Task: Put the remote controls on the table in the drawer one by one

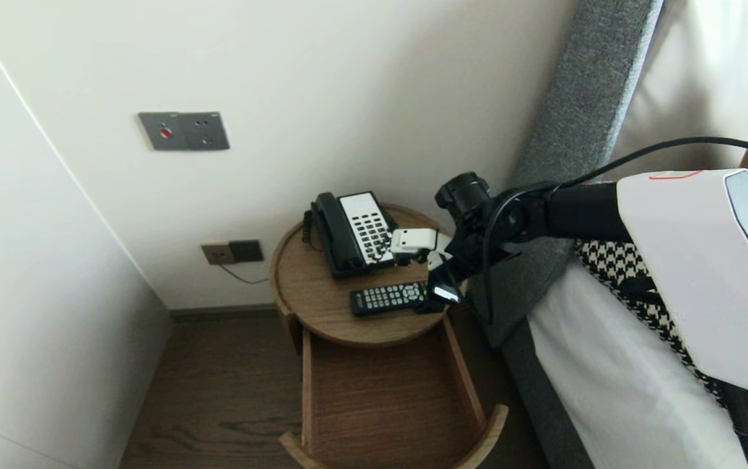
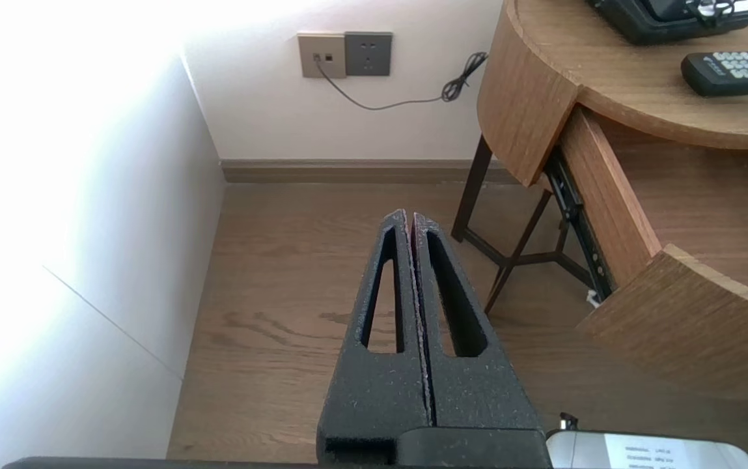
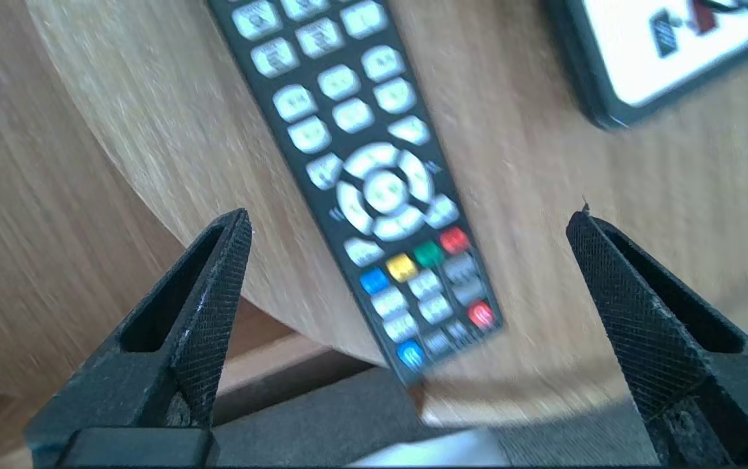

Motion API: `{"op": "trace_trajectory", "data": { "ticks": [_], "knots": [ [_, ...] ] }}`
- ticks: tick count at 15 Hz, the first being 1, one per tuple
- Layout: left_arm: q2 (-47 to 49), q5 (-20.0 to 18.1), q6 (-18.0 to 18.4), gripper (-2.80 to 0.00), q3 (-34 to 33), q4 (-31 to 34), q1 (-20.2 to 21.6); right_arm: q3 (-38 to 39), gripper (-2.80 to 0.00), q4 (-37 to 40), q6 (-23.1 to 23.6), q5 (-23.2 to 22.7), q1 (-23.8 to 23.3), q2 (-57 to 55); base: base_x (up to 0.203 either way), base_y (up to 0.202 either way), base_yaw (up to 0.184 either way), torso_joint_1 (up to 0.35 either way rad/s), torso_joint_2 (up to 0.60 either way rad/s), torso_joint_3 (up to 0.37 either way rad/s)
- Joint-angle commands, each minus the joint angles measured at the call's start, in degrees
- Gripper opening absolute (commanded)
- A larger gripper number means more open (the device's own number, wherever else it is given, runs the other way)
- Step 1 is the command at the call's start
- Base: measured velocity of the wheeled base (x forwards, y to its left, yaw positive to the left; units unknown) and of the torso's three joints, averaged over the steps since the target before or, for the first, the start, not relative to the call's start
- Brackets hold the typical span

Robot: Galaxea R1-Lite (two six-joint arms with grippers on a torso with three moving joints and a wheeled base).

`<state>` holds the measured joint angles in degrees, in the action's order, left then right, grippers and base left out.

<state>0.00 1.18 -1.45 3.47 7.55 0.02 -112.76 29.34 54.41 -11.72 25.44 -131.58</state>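
Observation:
A black remote control (image 1: 387, 298) (image 3: 374, 182) lies on the round wooden bedside table (image 1: 321, 306) near its front edge. My right gripper (image 1: 435, 296) (image 3: 413, 221) hovers just above the remote's near end, open wide, one finger on each side, touching nothing. A black and white desk telephone (image 1: 353, 231) stands behind the remote. Below the tabletop the table's drawer (image 1: 387, 397) is pulled out, with nothing in it. My left gripper (image 2: 411, 218) hangs shut and holds nothing, well above the wooden floor (image 2: 282, 306) in front of the table.
The grey upholstered bed frame (image 1: 569, 130) and the mattress (image 1: 614, 384) stand close on the right of the table. The wall (image 1: 321, 85) behind carries switch plates (image 1: 183, 130) and a socket (image 1: 232, 251). A white cabinet panel (image 1: 28, 312) closes the left side.

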Motion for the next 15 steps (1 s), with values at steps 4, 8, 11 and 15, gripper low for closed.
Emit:
{"op": "trace_trajectory", "data": {
  "ticks": [4,8,11,15],
  "knots": [
    [0.0,0.05,-0.04,-2.8,-0.05,0.05,0.06,-0.09,0.0,-2.41,0.17,-0.24,0.66,-2.45,0.0,0.0,0.0,0.0,0.0,0.0],
    [0.0,0.05,-0.04,-2.8,0.04,0.1,-0.02,-0.09,0.0,-2.84,-0.25,-0.24,0.49,-3.74,0.0,0.0,0.0,0.0,0.0,0.0],
    [0.0,0.05,-0.04,-2.8,0.02,0.1,-0.02,-0.09,0.0,-4.12,-0.53,-0.24,0.49,-4.38,0.0,0.0,0.0,0.0,0.0,0.0],
    [0.0,0.05,-0.04,-2.8,0.04,0.06,0.06,-0.35,0.0,-4.21,-0.71,-0.32,0.49,-4.21,0.0,0.0,0.0,0.0,0.0,0.0]
  ]
}}
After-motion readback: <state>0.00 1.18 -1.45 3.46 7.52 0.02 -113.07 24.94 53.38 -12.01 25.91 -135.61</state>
